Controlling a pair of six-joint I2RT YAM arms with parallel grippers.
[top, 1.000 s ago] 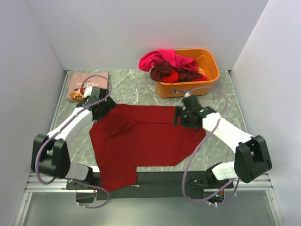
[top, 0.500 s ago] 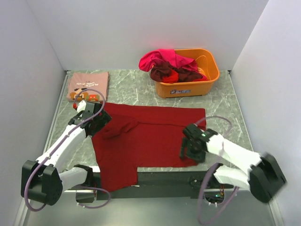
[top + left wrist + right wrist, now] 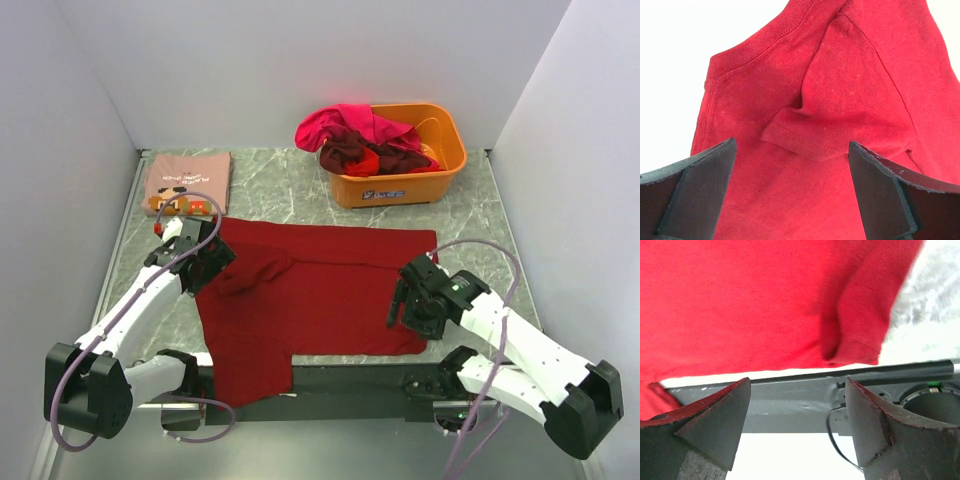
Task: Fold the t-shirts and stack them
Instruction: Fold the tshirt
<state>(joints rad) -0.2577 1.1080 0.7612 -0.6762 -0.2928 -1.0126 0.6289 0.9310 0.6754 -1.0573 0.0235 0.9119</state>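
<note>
A plain dark red t-shirt [image 3: 320, 290] lies spread flat on the marble table, with its lower left part hanging over the near edge. My left gripper [image 3: 200, 262] is open and empty just above the shirt's left side. In the left wrist view its gripper [image 3: 790, 195] frames red cloth [image 3: 850, 75] and a sleeve folded inward [image 3: 840, 115]. My right gripper [image 3: 408, 305] is open and empty above the shirt's near right corner. The right wrist view [image 3: 797, 430] shows that corner [image 3: 740, 300]. A folded dusty pink t-shirt [image 3: 188, 182] lies at the far left.
An orange plastic tub [image 3: 400, 190] stands at the back right, piled with magenta, maroon and red shirts [image 3: 350, 135]. A dark metal rail [image 3: 340, 380] runs along the table's near edge and also shows in the right wrist view [image 3: 790, 400]. White walls enclose three sides.
Both grippers left the shirt's far edge and moved nearer. The right one swung to the near right corner. The shirt's far right corner now lies spread flat.
</note>
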